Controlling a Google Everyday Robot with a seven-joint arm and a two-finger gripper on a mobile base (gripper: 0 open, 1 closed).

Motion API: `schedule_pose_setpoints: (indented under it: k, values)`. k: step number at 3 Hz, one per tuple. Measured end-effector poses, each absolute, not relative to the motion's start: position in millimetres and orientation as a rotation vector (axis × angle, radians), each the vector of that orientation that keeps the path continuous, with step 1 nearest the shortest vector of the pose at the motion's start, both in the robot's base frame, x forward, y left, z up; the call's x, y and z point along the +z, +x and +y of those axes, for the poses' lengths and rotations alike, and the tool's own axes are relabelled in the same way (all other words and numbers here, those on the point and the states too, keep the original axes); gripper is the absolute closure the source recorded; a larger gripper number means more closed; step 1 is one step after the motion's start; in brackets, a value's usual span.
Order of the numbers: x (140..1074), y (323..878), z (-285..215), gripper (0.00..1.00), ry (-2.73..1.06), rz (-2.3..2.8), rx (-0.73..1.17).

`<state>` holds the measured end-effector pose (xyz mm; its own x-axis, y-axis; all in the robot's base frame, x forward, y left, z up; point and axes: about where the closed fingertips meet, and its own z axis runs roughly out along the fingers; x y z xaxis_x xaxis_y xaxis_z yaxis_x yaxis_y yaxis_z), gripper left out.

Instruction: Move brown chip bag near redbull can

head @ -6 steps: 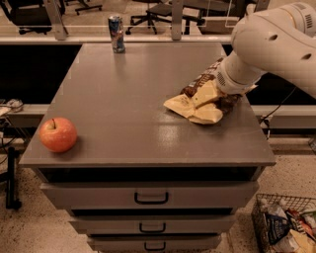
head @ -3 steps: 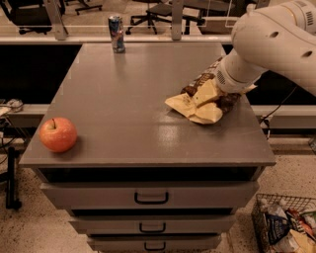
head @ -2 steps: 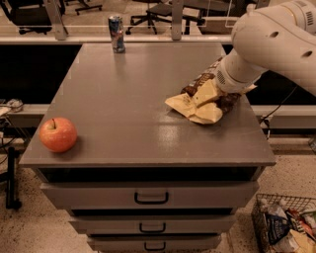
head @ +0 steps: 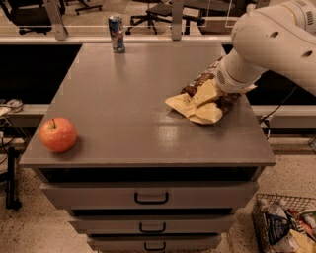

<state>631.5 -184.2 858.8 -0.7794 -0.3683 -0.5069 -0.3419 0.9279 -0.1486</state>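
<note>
I see a red apple on the front-left corner of the grey drawer cabinet. Wire basket of packets on the floor, front-right. Office chairs behind.

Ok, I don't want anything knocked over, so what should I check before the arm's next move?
1. Claw at the brown chip bag, right side of the table: ok.
2. Bag secured in the claw: cannot tell, the wrist hides it.
3. The redbull can upright at the far edge, left side: ok.
4. Tabletop between bag and can free: ok.
5. The apple at the front left corner, off that line: ok.
6. Bag near can: not ok, far apart.
</note>
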Motion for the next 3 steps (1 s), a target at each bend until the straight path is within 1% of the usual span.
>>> schedule_pose_setpoints:
  k: [1,2,3]
  values:
    - [861,636,-191,0.15,-0.48,2.539,-0.066]
    - [910,634,-202,0.01,-0.408,2.473,-0.091]
    - [941,630,-203,0.22,-0.381,2.417,-0.105]
